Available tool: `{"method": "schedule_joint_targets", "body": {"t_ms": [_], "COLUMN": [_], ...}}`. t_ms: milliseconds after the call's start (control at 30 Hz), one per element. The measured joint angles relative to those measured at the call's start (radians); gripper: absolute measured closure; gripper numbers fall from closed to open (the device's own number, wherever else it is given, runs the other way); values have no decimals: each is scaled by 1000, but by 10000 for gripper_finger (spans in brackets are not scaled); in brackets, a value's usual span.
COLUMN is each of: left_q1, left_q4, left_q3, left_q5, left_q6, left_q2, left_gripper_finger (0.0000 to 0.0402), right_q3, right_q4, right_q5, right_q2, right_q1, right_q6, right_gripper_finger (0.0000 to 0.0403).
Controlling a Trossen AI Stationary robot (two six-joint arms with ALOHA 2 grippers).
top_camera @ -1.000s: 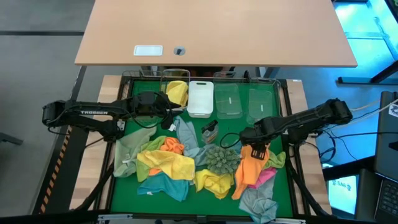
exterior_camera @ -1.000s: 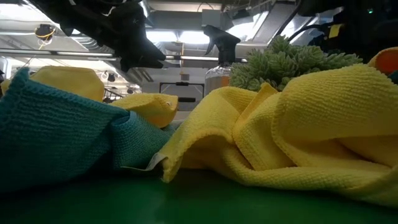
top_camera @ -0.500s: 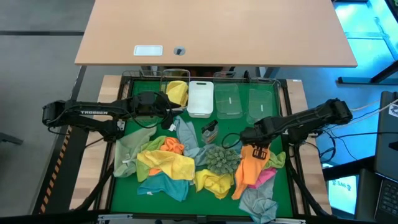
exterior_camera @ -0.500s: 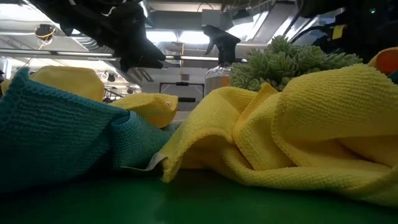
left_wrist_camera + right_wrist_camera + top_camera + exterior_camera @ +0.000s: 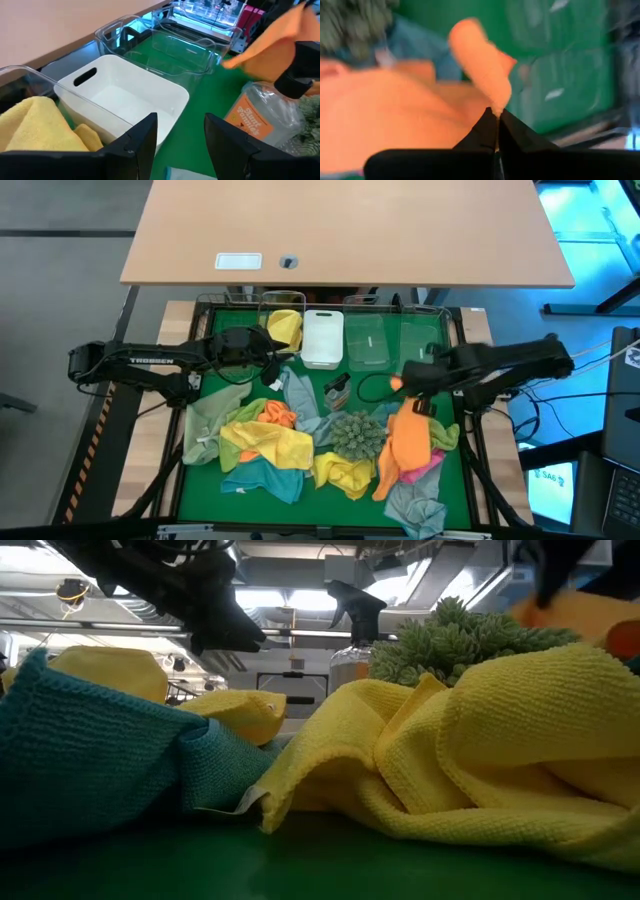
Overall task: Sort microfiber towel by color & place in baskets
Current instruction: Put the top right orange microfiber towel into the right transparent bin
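An orange towel (image 5: 408, 438) hangs from my right gripper (image 5: 400, 384), which is shut on it above the table's right half. It also shows in the left wrist view as the orange towel (image 5: 280, 45). Along the far edge stand a clear basket (image 5: 268, 308) holding a yellow towel (image 5: 286, 327), a white basket (image 5: 323, 338) and two more clear baskets (image 5: 367, 340) (image 5: 420, 345). My left gripper (image 5: 180, 145) hovers open just short of the white basket (image 5: 125, 100), touching nothing. More towels lie heaped on the green mat. My right gripper pinches a bunched fold of the orange towel (image 5: 492, 102) between its two fingers, coming from above and pointing steeply down. The cloth hangs stretched out below the fingers. Its lower end (image 5: 392, 472) lies on the pile of towels.
A spiky grey-green ball (image 5: 355, 435) and a spray bottle (image 5: 337, 390) sit mid-table. Yellow (image 5: 270, 442), teal (image 5: 262, 478), grey (image 5: 415, 505) and pale green (image 5: 208, 420) towels cover the near half. A wooden desk (image 5: 350, 230) stands beyond the far edge.
My right gripper has risen and moved a little toward the far edge with the orange towel. The towel's upper part has been drawn up off the pile and now hangs stretched out, while its lower end stays on the heap.
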Motion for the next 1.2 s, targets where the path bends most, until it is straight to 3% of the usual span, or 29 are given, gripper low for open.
{"method": "schedule_joint_targets", "body": {"t_ms": [300, 633, 767, 967, 1200], "left_q1": [0, 0, 0, 0, 0], "left_q4": [-4, -4, -4, -4, -4], "left_q3": [-1, -1, -1, -1, -1], "left_q5": [-29, -29, -29, -29, -29], "left_q6": [0, 0, 0, -1, -2], "left_q2": [0, 0, 0, 0, 0], "left_gripper_finger": [247, 247, 247, 247, 247], "right_q3": [200, 287, 286, 278, 114], "right_q4": [-5, -3, -4, -2, -1], "right_q5": [282, 577, 583, 481, 437], "right_q2": [-115, -211, -216, -212, -210], "right_q1": [-65, -287, -376, -464, -526], "right_q6": [-91, -235, -237, -232, -197], "right_gripper_finger": [401, 401, 401, 402, 402]}}
